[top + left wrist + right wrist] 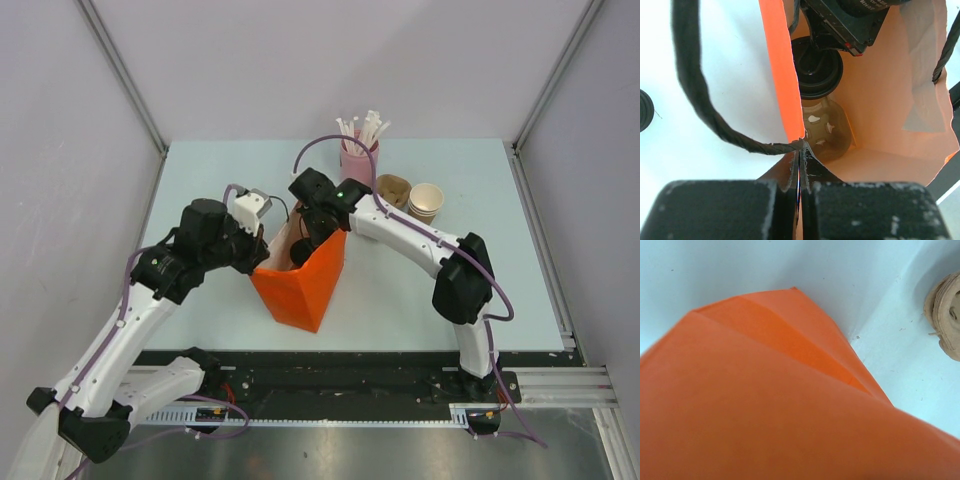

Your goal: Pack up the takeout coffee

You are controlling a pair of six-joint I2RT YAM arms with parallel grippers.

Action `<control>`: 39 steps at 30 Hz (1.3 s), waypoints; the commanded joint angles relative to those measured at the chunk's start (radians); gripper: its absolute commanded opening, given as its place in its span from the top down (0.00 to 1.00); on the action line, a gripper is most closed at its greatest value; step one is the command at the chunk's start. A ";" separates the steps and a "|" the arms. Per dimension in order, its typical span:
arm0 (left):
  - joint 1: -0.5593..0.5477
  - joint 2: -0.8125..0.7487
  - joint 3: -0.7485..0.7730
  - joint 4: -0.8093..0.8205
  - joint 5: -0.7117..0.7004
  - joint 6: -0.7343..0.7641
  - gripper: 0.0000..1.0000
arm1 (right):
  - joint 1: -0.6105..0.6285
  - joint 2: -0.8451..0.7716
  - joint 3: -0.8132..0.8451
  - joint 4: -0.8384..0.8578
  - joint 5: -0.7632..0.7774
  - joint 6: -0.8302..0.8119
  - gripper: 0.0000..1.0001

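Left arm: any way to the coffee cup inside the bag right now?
Probably not: its fingers are shut on the orange bag rim, and the right arm sits over the coffee cup lid.

A: Any writing you can read?
B: Nothing whole. Small white letters sit on the black housing (867, 7) ahead of the left gripper (800, 197), cut by the frame edge; perhaps a maker's mark, too blurred to read.

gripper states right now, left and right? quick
Left gripper: closed on the orange bag rim.
Right gripper: inside the bag, over the coffee cup lid; open or closed cannot be told.
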State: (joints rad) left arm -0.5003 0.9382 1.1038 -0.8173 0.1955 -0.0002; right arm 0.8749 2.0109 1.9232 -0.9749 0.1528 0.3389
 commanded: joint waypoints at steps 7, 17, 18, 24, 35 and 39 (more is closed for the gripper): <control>-0.007 -0.013 0.014 -0.002 -0.062 -0.014 0.99 | -0.001 0.052 0.025 -0.018 0.028 -0.032 1.00; -0.007 -0.038 -0.024 0.029 -0.065 -0.012 1.00 | 0.004 0.075 0.036 -0.035 0.027 -0.028 1.00; -0.007 -0.036 -0.025 0.030 -0.067 -0.014 1.00 | 0.003 0.078 0.036 -0.034 0.024 -0.026 1.00; -0.007 -0.039 -0.028 0.040 -0.082 -0.014 0.99 | 0.001 0.083 0.037 -0.025 0.016 -0.032 1.00; -0.006 -0.050 -0.051 0.040 -0.125 -0.026 1.00 | -0.010 0.107 0.039 -0.034 -0.053 -0.052 1.00; -0.004 -0.050 -0.058 0.040 -0.131 -0.027 1.00 | -0.013 0.101 0.022 -0.021 -0.059 -0.061 1.00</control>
State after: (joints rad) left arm -0.5018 0.8993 1.0630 -0.7692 0.0933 -0.0002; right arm 0.8646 2.0567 1.9640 -0.9791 0.1345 0.2924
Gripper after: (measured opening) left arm 0.005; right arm 0.032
